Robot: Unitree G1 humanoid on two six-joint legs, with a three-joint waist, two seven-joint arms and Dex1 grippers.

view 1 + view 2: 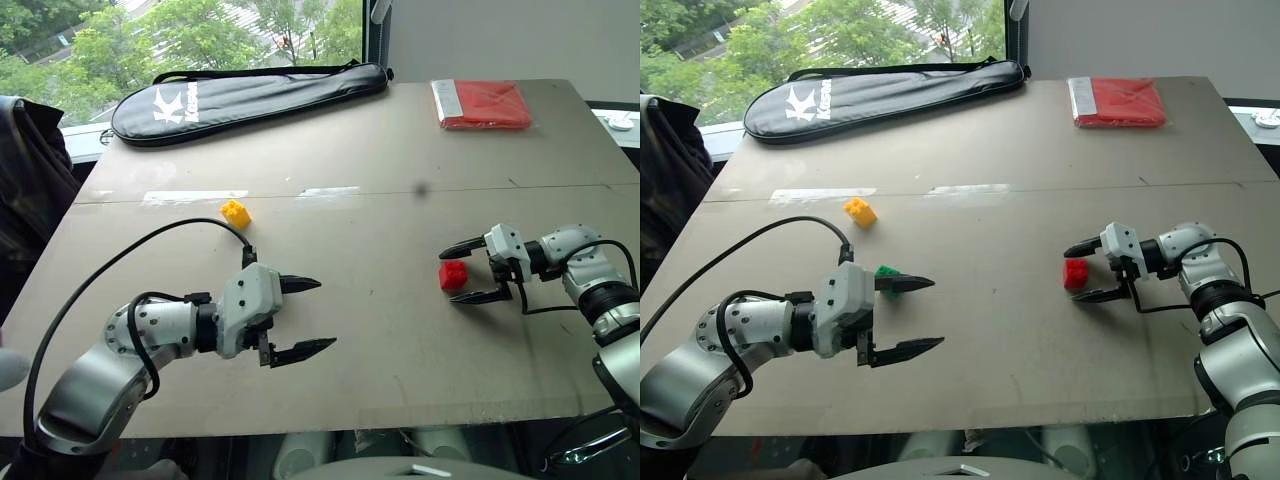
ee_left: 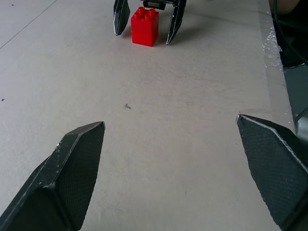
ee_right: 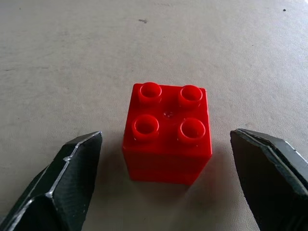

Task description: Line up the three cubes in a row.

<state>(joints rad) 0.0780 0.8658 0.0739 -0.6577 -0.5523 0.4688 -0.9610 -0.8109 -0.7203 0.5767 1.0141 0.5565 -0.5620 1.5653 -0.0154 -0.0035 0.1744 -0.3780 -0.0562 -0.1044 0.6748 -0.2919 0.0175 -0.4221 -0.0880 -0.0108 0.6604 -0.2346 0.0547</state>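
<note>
Right pincer (image 1: 479,271) spread wide, holding nothing, straddling red cube (image 1: 453,274) upright on desk (image 1: 380,150), fingers clear of both sides. Left pincer (image 1: 305,318) open, empty.

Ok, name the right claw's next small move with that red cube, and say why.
Probably back the right claw straight off the red cube. Its fingers stand open on either side with gaps showing, and the cube sits upright on the table, so it looks released.

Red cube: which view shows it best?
Right wrist view: the red cube stands upright close up, studs plain, between open fingers, untouched. Left wrist view shows it far off; both eye views show it small at the right gripper.
</note>
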